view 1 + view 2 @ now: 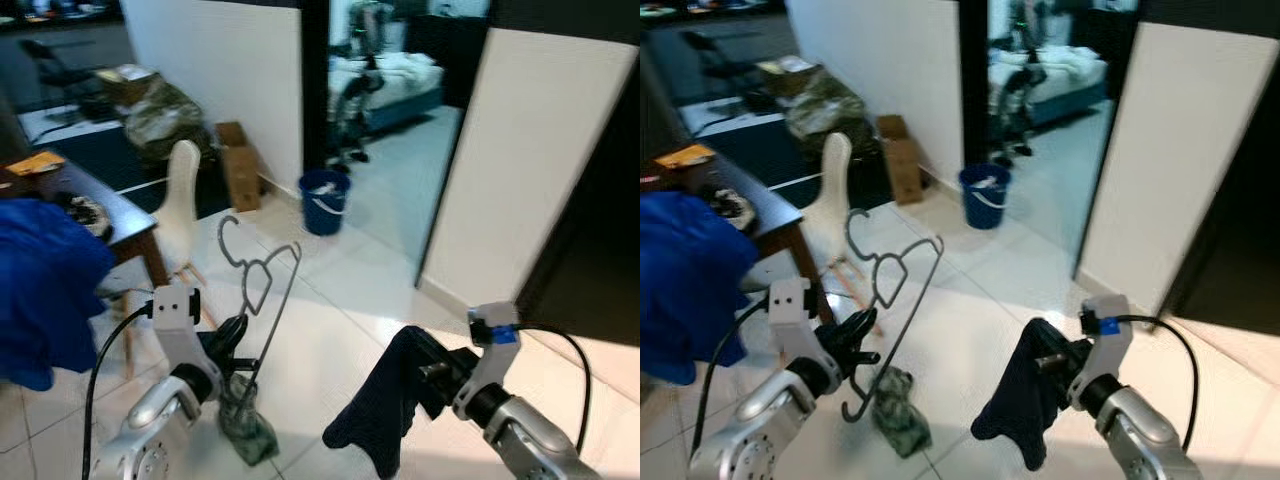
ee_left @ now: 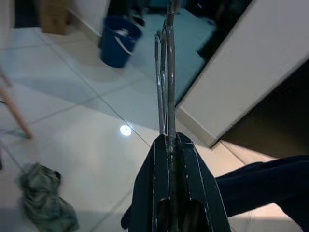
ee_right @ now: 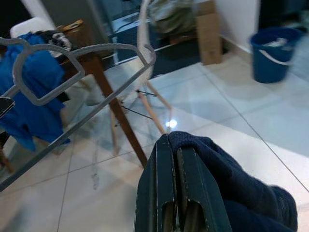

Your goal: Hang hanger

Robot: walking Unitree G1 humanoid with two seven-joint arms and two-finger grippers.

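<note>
Nearest, left claw (image 1: 235,335) pinching wire hanger (image 1: 262,268) low, hook up; right claw (image 1: 1050,362) clamped on dark garment (image 1: 1015,405). Probably light, thin, springy, slippery: best gripped near neck. Beyond, table (image 1: 125,215), blue bucket (image 1: 324,200).

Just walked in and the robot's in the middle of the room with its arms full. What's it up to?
It is standing on the tiled floor holding two things. Its left claw is shut on a grey wire hanger, held upright. Its right claw is shut on a dark blue garment that hangs down from it. The garment is not on the hanger yet. A crumpled green cloth lies on the floor below the hanger.
</note>
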